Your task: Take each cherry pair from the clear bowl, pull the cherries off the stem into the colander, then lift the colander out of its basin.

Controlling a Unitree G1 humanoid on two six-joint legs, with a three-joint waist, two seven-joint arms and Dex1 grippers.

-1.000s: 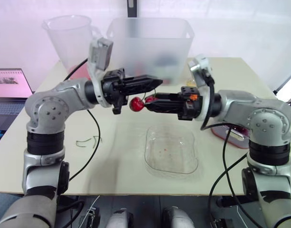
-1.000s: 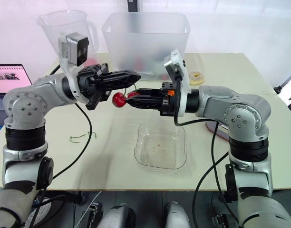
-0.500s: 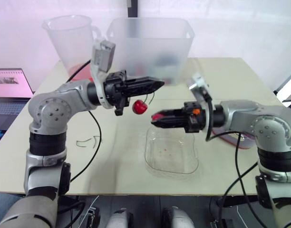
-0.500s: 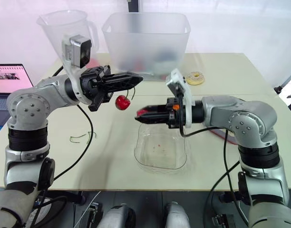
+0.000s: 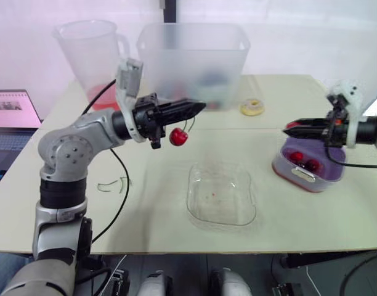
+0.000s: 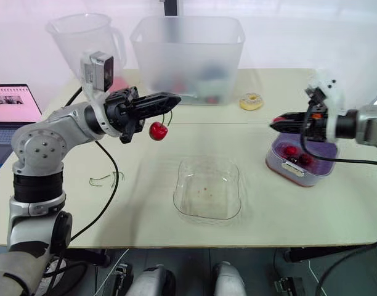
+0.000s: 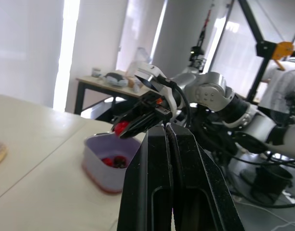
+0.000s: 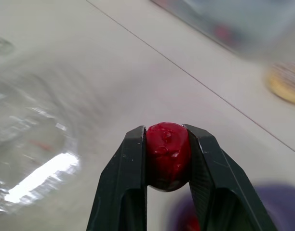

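Your left arm reaches forward, bent at the elbow, the left gripper (image 5: 198,108) pinched together on a stem (image 5: 190,123) with one cherry (image 5: 178,137) dangling beneath. The clear bowl (image 5: 220,213) sits mid-table. Your right arm stretches level, the right gripper (image 5: 290,128) clamped on a second cherry (image 8: 167,155) just above the purple colander (image 5: 281,166).

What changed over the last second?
The right jaws, shut on one cherry, pulled away from the left jaws and swung out right, above the purple colander. The left jaws kept the stem with the other cherry hanging; the clear bowl stayed put.
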